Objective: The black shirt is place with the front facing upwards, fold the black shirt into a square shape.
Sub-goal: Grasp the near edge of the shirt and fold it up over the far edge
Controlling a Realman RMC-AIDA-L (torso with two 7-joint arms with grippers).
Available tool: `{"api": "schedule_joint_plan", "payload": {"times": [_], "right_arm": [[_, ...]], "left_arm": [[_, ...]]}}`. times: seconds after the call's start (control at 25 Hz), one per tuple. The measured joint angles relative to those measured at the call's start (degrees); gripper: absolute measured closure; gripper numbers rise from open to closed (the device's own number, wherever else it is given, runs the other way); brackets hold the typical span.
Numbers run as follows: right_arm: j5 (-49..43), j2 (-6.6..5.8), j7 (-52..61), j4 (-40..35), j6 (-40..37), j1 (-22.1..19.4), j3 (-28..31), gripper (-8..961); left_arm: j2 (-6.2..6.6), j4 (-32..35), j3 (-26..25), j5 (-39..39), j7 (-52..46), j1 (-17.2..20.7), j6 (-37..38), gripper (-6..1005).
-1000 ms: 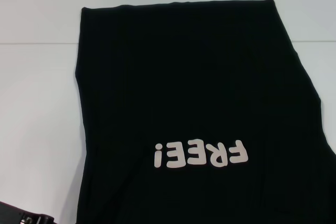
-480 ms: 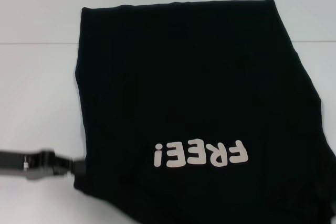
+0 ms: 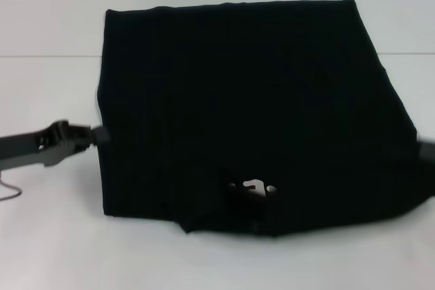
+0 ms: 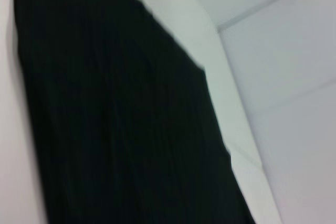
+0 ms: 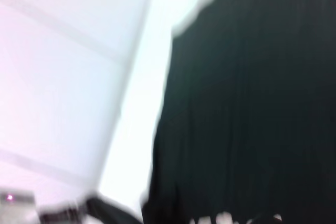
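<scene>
The black shirt (image 3: pixel 238 100) lies on the white table, its near part doubled over toward the far side. Only a scrap of the off-white lettering (image 3: pixel 253 186) peeks out near the fold. My left gripper (image 3: pixel 100 134) reaches in from the left and is shut on the shirt's left edge, holding the raised layer. My right gripper (image 3: pixel 427 149) shows only as a dark sliver at the shirt's right edge, where the fabric is drawn up to it. Both wrist views show the black shirt (image 4: pixel 115 129) (image 5: pixel 252 103), and neither shows fingers.
The white table (image 3: pixel 47 249) surrounds the shirt, and a seam line (image 3: pixel 41 56) crosses it at the far left. A thin wire loop (image 3: pixel 10 191) lies under my left arm. Bare surface shows in front of the fold.
Both grippers have carried the shirt's near part up and over toward the far side. The lettering, fully visible before, is now almost covered. My left gripper moved up along the left edge.
</scene>
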Motion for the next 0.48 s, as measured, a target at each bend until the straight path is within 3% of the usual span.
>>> {"api": "schedule_joint_plan", "payload": {"times": [0.16,0.28,0.48], "right_arm": [[9.8,1.30,-2.3,2.6,6.0,-2.0,1.3,914],[15.0,3.23,-4.7,3.4,10.9,-2.7,1.7,914],[19.7,5.87,-9.5,5.8,18.3,-2.1,1.9,914]], "left_arm": [[-0.53,-2.8,0.0,-5.5,2.7,-0.6,-5.1,906],[-1.22,-3.9,0.1,-9.8,4.5,-0.9,-9.0,903],[-3.27,-4.6,0.0,-15.3,7.8,-1.7,-15.1,899]]}}
